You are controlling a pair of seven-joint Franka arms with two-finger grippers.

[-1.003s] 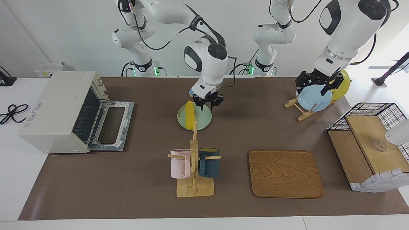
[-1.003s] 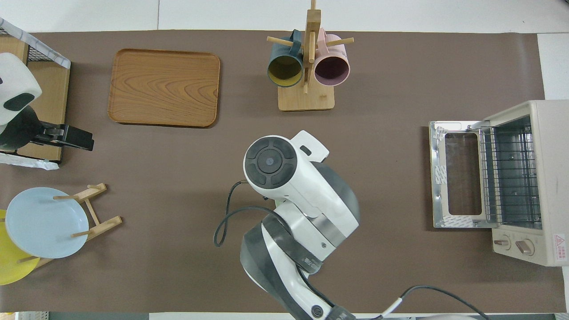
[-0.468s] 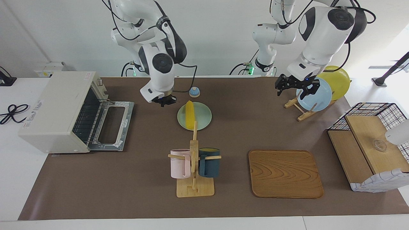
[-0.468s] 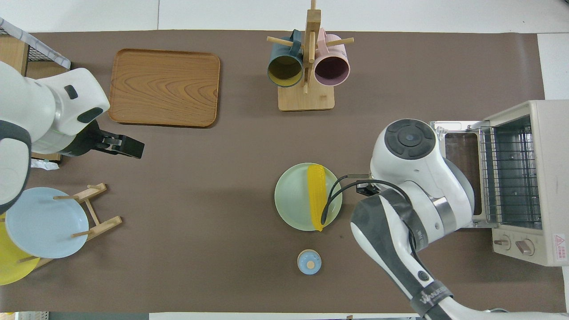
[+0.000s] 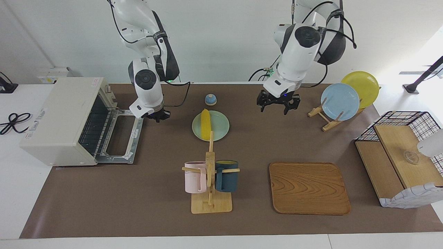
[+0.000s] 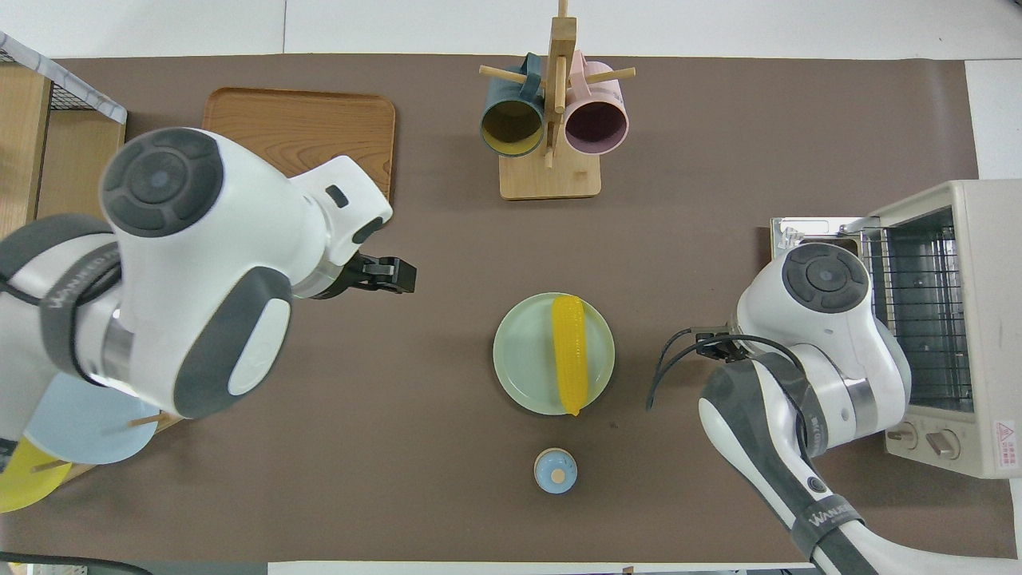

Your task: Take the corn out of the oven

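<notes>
The yellow corn (image 5: 206, 123) lies on a pale green plate (image 5: 221, 130) mid-table; it also shows in the overhead view (image 6: 569, 351). The cream-white oven (image 5: 59, 117) stands at the right arm's end of the table with its door (image 5: 121, 136) dropped open and the wire rack bare. My right gripper (image 5: 155, 117) hangs over the mat beside the door's edge, apart from the corn; the overhead view shows part of it beside the arm. My left gripper (image 5: 278, 105) is open and empty over the mat between the green plate and the plate rack.
A small blue knobbed lid (image 5: 210, 99) sits nearer to the robots than the plate. A wooden mug rack (image 5: 210, 180) with a pink and a dark blue mug, a wooden tray (image 5: 309, 188), a plate rack (image 5: 340, 102) and a wire shelf basket (image 5: 401, 155) also stand here.
My right gripper has moved from over the green plate to beside the oven door. My left gripper has swung from the plate rack toward mid-table. The corn has stayed on the plate.
</notes>
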